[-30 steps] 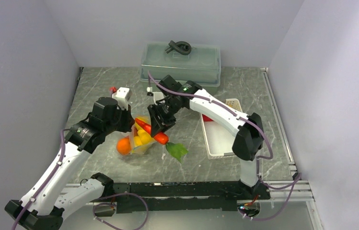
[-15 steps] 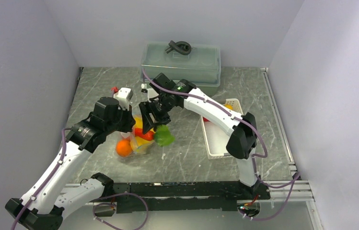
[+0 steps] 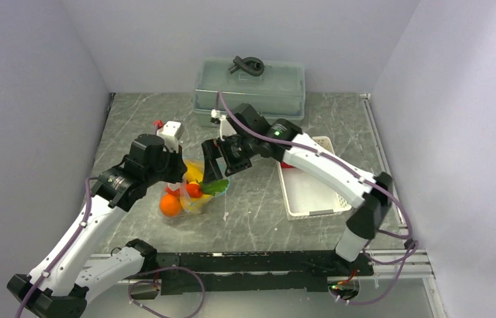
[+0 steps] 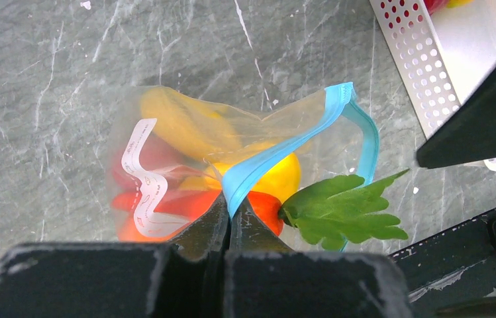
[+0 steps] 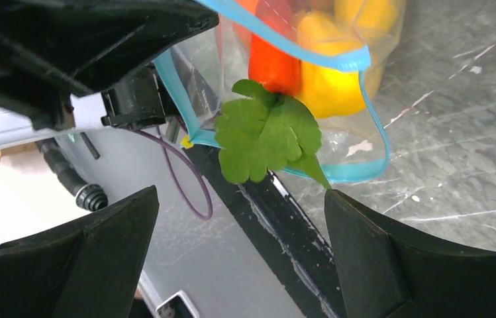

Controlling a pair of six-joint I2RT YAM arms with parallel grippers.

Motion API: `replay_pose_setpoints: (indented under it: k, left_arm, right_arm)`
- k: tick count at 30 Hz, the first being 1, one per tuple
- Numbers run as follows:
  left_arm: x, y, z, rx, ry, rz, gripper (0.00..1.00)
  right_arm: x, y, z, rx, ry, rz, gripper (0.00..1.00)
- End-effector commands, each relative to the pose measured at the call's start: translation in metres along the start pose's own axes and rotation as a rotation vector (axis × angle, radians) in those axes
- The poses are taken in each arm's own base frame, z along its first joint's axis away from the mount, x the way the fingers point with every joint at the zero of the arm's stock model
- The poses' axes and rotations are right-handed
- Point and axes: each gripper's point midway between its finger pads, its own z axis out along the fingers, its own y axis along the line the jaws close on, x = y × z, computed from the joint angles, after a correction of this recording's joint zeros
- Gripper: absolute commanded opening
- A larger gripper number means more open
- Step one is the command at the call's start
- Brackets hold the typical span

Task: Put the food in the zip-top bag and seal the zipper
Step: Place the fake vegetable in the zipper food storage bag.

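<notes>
Bagging under way: the left gripper (image 4: 230, 215) has its jaws clenched on the teal zipper (image 4: 278, 149) of the zip-top bag (image 4: 185, 126). The bag's mouth gapes, and it sits at about 8 o'clock from the centre of the grey marbled table (image 3: 258, 212). The right gripper (image 5: 242, 258) hangs near the mouth, at 3 o'clock from the bag, jaws released and spread wide with nothing between them.

A carrot (image 4: 265, 207) lies in the opening, its orange body inside and its green leaf (image 4: 344, 215) poking out across the zipper. Beside it a yellow fruit (image 4: 283, 173) shows clearly. The other food is only red, orange and yellow smears through the film, partly masked by a white label (image 4: 140, 185). From above, both wrists cover much of the bag and the left fingertips.

The white basket (image 4: 424, 73), at 3 o'clock on the table, is cut off in the left wrist view. A red item (image 4: 437, 4) in it is too cropped to name. The lidded box (image 3: 249, 89) stands at 12 o'clock.
</notes>
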Motion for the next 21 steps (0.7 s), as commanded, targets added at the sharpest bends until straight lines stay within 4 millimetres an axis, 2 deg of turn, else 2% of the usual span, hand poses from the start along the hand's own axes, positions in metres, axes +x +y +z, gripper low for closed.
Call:
replay_pose_setpoints:
  k: [1,5,11,14,19,21]
  left_arm:
    - [-0.009,-0.003,-0.001,0.013,-0.034,0.016,0.00]
    - [-0.008,-0.002,-0.001,0.007,-0.033,0.017,0.00]
    - [-0.008,-0.001,0.000,0.005,-0.031,0.019,0.00]
    - [-0.008,-0.001,0.000,0.004,-0.031,0.019,0.00]
    - [-0.008,0.000,0.001,-0.002,-0.029,0.019,0.00]
    - [-0.007,0.000,0.000,-0.003,-0.029,0.019,0.00]
  right_arm:
    - [-0.020,0.009,-0.031,0.010,-0.226,-0.075,1.00]
    - [-0.019,0.012,-0.047,-0.011,-0.332,-0.115,1.00]
    - [-0.010,0.010,-0.044,-0.002,-0.438,-0.224,0.97]
    - [-0.009,0.011,-0.040,-0.009,-0.465,-0.253,0.89]
    - [-0.003,0.013,-0.025,0.011,-0.453,-0.293,0.65]
    - [0.000,0.010,-0.017,0.031,-0.436,-0.305,0.60]
